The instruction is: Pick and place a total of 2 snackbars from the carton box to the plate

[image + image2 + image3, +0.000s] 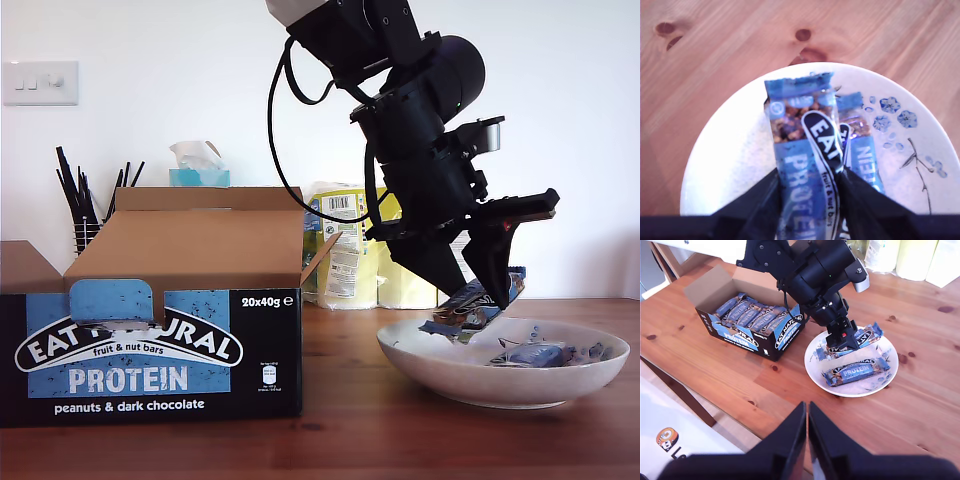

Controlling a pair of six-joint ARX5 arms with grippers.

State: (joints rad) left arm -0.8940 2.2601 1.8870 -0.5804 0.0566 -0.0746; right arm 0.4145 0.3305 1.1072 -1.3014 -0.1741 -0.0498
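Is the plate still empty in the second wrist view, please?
No; one snackbar already lies on the plate, and my first end effector holds another snackbar over it.

In the exterior view the box (150, 340) stands on the table (350, 430) at the left, the plate (500, 375) just beside it at the right. One bar (856, 371) lies in the plate; another (800, 165), over the plate, sits between my first gripper's (468, 290) jaws. More bars (747, 317) fill the box. Rolls (345, 245) stand behind the plate.
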